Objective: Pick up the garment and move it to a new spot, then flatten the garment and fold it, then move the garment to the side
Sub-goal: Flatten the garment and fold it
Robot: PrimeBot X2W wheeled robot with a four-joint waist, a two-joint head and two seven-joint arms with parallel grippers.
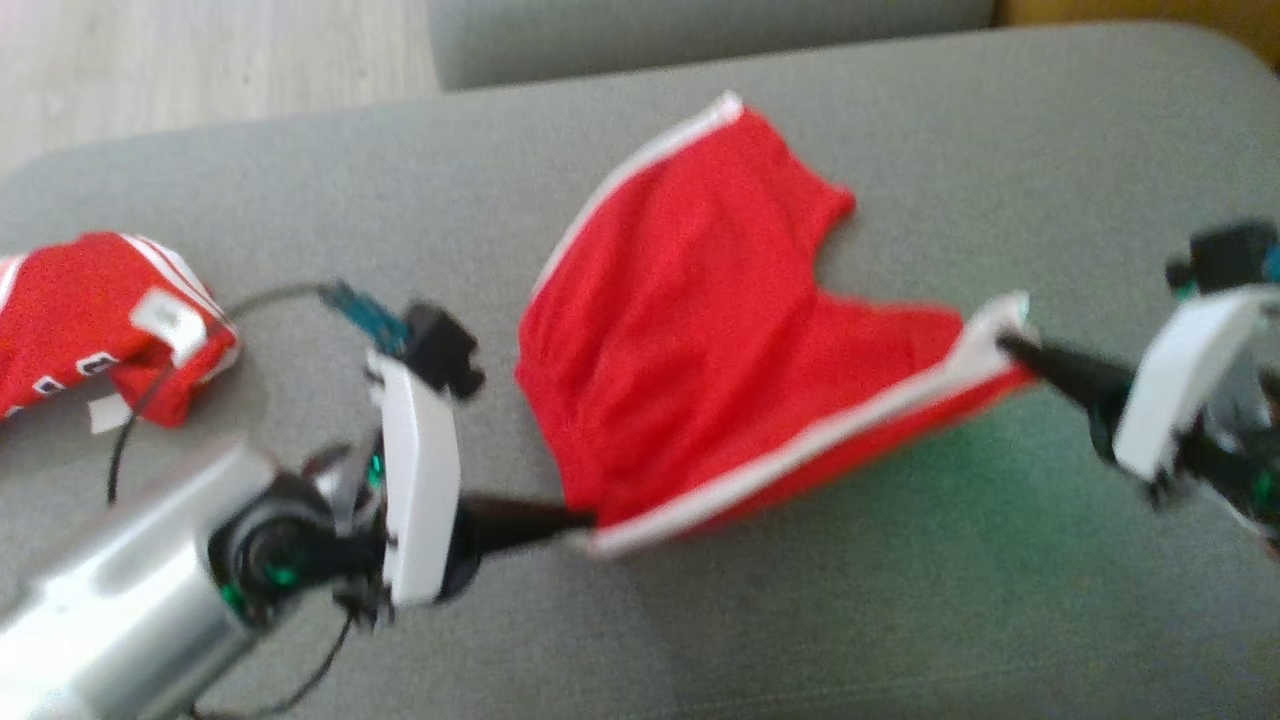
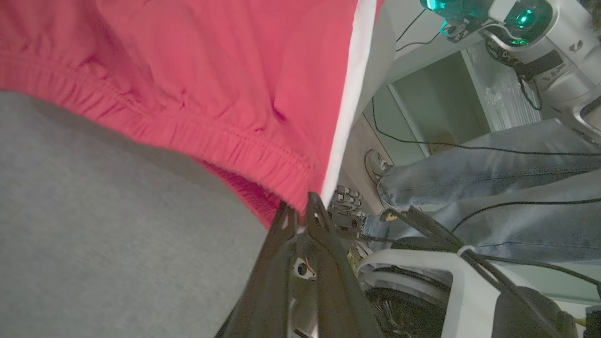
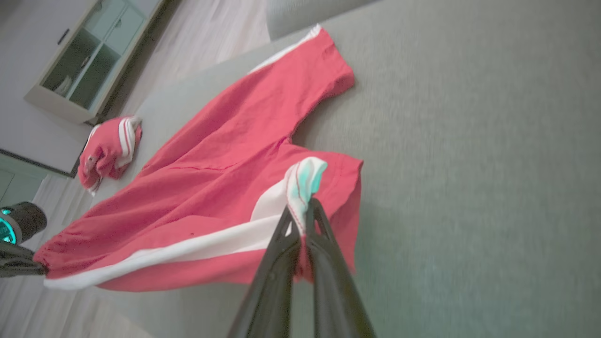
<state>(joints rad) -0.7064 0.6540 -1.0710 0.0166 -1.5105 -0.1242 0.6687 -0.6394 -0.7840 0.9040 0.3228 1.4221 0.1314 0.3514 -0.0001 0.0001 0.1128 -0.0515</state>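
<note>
Soft, even daylight fills the room without hard glare, and under the lifted edge of the red shorts [image 1: 700,330] a weak, greenish shadow lies on the grey cushion [image 1: 900,620]. The head view is blurred all over, most around the right gripper [image 1: 1005,345]; the left wrist view is sharper on the cloth. In the right wrist view a teal glow colours the white trim [image 3: 305,173], and the wide lens tilts the far cabinet [image 3: 80,61].

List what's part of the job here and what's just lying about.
In the job: red shorts; left hand and right hand, each shut on their white-striped edge.
Lying about: folded red-and-white top; glass-fronted cabinet; person's jeans leg.
</note>
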